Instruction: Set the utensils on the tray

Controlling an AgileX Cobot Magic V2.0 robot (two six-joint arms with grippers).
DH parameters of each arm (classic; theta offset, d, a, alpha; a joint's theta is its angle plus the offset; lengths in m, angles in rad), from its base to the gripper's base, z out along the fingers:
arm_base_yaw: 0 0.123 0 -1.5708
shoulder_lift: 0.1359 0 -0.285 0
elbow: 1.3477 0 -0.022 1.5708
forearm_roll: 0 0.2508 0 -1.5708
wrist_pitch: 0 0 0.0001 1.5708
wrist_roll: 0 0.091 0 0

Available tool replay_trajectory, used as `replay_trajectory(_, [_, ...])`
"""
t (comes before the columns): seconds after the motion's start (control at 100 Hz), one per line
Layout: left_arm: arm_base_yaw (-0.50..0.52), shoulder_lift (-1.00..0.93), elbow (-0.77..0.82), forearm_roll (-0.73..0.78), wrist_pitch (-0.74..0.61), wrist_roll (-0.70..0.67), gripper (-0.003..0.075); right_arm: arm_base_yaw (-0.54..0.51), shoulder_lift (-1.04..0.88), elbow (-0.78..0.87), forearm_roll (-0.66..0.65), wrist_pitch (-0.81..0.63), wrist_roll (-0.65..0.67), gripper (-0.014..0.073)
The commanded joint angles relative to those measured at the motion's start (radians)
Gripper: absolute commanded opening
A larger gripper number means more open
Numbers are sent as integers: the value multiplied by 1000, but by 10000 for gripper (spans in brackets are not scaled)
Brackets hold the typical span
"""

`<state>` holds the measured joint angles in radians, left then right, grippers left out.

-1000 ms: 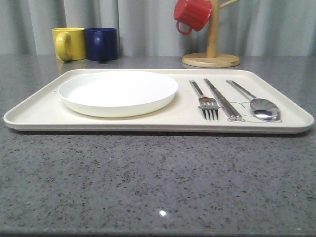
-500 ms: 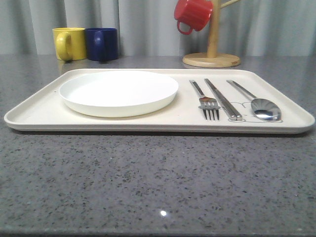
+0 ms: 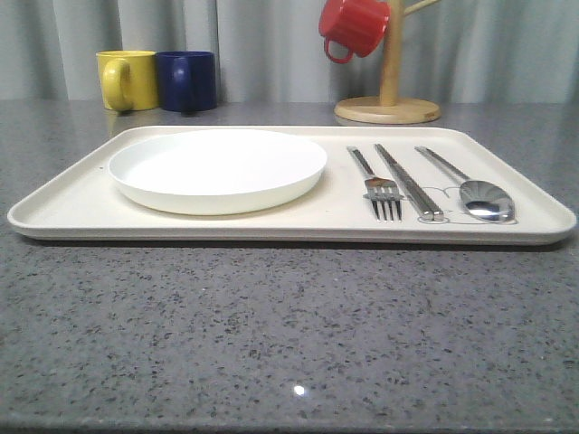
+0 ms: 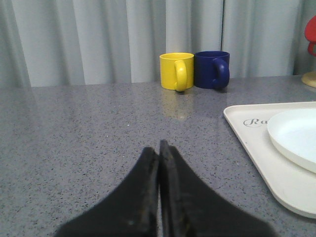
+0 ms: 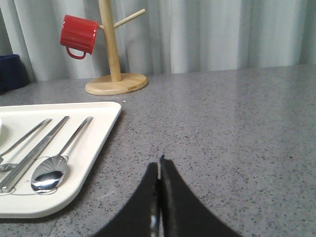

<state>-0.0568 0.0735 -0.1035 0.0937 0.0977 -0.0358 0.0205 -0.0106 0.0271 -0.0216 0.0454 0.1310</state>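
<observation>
Far left, my left pincer [image 4: 159, 148] hangs low over bare grey tabletop [image 3: 271, 344], jaws pressed together, clenched on nothing. Beyond it, at the back, a yellow mug [image 3: 127, 80] and a navy mug [image 3: 186, 80] stand touching side by side before the curtain. Moving right, here's the cream tray [image 3: 63, 208], flat on the tabletop, with a round white plate [image 3: 217, 168] resting on its left half. Right of the plate, all on the tray and lying parallel: the fork [image 3: 378, 188], tines toward me; just beside it the chopsticks [image 3: 409, 183], paired and straight; then the spoon [image 3: 470, 188], bowl toward me, sitting over a faint grey drawing printed on the tray. Behind the tray's right end stands a wooden mug tree [image 3: 389, 90] with a red mug [image 3: 354, 26] hung on a peg. And far right, my right pincer [image 5: 159, 170] is off the tray's edge over open tabletop, jaws closed tight, gripping nothing.
</observation>
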Motion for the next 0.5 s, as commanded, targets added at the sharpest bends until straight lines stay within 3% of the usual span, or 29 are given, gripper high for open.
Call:
replay_trajectory(0.0, [3, -26, 16, 1, -111, -9, -18, -8, -21, -18, -5, -84, -2, -68])
replay_trajectory(0.49, [3, -112, 141, -1, -174, -9, -18, -8, -21, -18, -5, -84, -2, -68])
